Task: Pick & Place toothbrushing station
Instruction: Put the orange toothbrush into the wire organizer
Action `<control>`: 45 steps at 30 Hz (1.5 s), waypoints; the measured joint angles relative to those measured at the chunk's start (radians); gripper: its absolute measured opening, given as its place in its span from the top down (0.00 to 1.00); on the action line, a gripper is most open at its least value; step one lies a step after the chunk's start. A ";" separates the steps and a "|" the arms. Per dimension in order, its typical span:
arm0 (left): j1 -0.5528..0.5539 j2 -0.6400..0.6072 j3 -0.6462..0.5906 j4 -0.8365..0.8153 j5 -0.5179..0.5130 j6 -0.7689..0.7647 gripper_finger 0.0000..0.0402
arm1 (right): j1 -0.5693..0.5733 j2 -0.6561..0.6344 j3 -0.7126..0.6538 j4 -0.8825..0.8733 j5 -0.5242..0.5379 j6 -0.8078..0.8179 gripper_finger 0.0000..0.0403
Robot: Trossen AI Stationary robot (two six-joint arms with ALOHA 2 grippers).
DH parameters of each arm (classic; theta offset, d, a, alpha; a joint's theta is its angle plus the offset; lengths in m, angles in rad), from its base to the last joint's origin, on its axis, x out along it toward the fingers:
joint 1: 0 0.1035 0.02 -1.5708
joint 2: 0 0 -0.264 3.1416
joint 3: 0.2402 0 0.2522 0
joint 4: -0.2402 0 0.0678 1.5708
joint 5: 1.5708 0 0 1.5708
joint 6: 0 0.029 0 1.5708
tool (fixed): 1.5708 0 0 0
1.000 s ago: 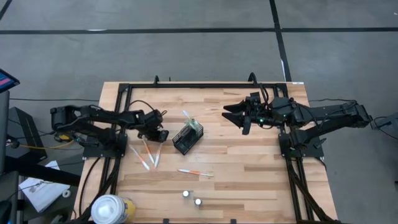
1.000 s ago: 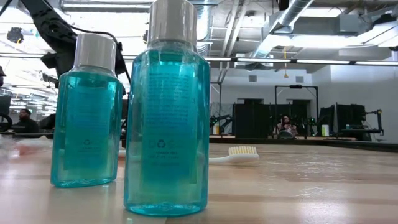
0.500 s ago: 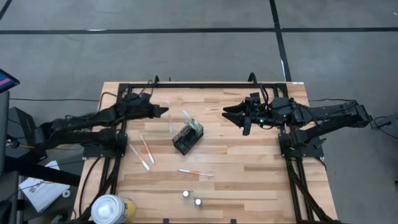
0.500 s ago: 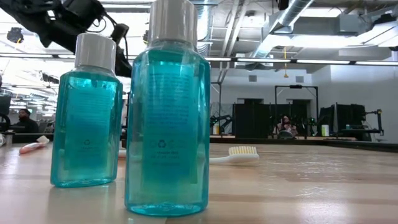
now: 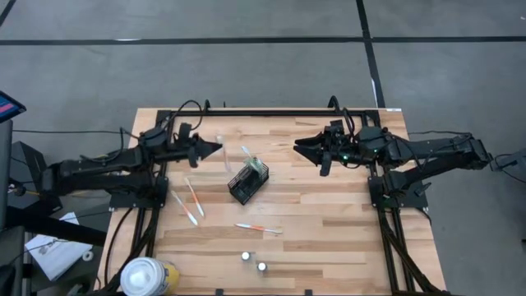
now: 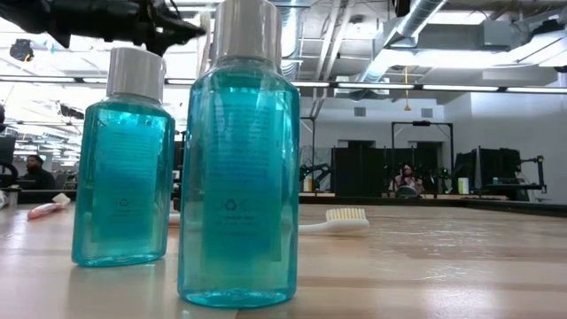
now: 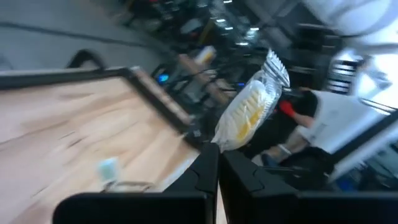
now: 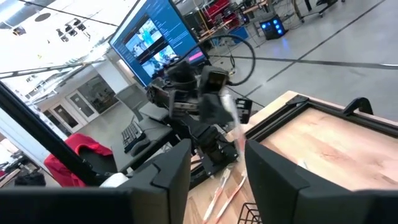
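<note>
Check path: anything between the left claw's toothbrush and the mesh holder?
Nothing visible. The left claw holds a wrapped toothbrush up over bare table; the mesh holder sits just past it with only open wood between.

Overhead, table-level and wrist cameras share one table (image 5: pixel 329 214).

The left arm reached across the table's rear left, its gripper (image 5: pixel 215 149) raised above the surface with both fingers (image 7: pixel 208 167) pressed together around a thin wrapped item. The right arm stretched in from the right, its gripper (image 5: pixel 301 145) raised too, fingers (image 8: pixel 171 171) parted on nothing.
</note>
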 joint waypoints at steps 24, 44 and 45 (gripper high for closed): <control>-0.190 0.106 0.001 0.039 -0.039 0.233 1.00 | -0.009 0.010 0.000 0.002 0.005 0.111 0.67; -0.192 0.159 -0.193 0.211 -0.040 0.280 1.00 | -0.008 0.055 0.001 0.002 -0.006 0.187 0.67; -0.192 0.159 -0.206 0.210 -0.040 0.280 1.00 | -0.008 0.057 0.001 -0.003 -0.006 0.187 0.67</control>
